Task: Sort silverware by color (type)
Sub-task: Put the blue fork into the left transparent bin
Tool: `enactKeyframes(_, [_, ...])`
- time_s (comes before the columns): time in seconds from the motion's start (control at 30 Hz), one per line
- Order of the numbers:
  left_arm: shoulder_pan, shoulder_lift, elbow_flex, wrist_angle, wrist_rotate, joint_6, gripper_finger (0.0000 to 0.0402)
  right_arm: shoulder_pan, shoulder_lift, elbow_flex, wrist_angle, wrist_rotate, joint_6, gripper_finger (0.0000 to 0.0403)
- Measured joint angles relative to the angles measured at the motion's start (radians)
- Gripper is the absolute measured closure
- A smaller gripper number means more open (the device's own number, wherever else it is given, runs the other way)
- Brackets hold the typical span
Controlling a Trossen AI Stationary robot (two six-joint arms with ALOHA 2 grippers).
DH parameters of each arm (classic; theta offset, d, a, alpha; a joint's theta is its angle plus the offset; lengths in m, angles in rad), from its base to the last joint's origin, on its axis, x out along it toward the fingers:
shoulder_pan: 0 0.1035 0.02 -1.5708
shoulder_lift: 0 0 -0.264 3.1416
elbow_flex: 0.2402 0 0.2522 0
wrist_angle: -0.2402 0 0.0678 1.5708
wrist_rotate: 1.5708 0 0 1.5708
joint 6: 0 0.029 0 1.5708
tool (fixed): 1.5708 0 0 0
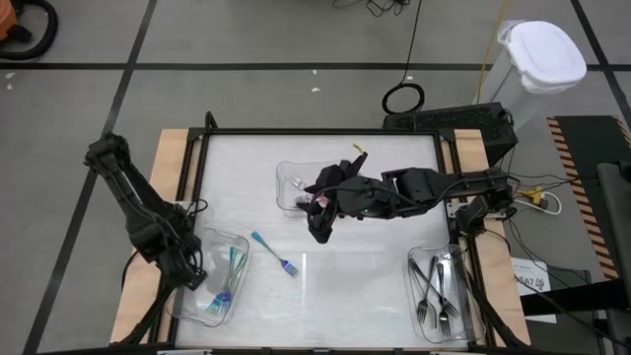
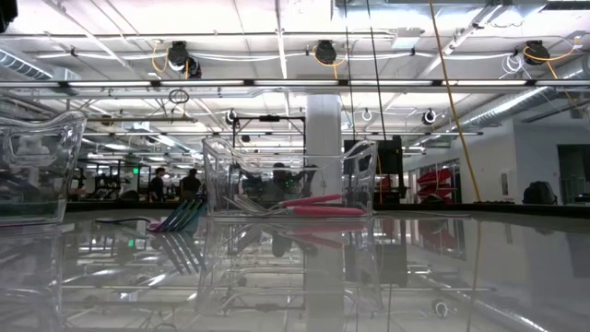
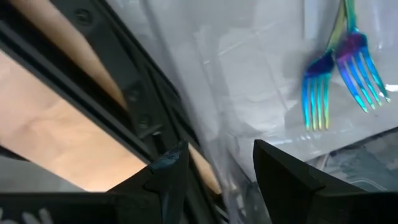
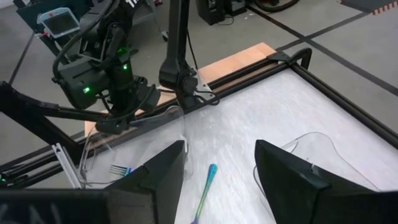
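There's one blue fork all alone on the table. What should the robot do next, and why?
Probably the right end effector should dip toward the lone teal-handled fork lying on the white tabletop. Its fingers stand open and empty nearby, while two other teal forks already lie in the clear plastic tray at the left, beside the left end effector.

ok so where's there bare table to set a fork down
Free: the stretch between the loose teal fork and the right tray, and the far left corner. Crowded: the centre, where the right gripper hangs by the middle tray.
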Motion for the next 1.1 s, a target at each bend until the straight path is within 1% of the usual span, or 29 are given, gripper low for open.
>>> enactKeyframes(0.27, [-0.001,0.049,0.000,0.095,-0.010,-0.001,0.0222,0.015,0.020,-0.001,-0.045,-0.003,0.026,0.0213])
enactKeyframes(0.43, [0.000,0.065,0.000,0.105,-0.018,-0.027,0.0222,0.032,0.033,-0.001,-0.059,-0.004,0.030,0.0213])
enactKeyframes(0.73, [0.002,0.067,0.000,0.218,-0.026,-0.099,0.0222,0.040,0.037,-0.001,-0.063,-0.003,0.038,0.0213])
enactKeyframes(0.93, [0.002,0.067,0.000,0.293,-0.050,-0.134,0.0222,0.041,0.047,0.000,-0.091,-0.003,0.050,0.0213])
enactKeyframes(1.07, [0.003,0.067,0.002,0.311,-0.056,-0.155,0.0222,0.052,0.062,-0.001,-0.125,-0.008,0.061,0.0213])
enactKeyframes(1.1, [0.003,0.067,0.008,0.306,-0.061,-0.153,0.0222,0.054,0.072,0.000,-0.124,-0.025,0.060,0.0213])
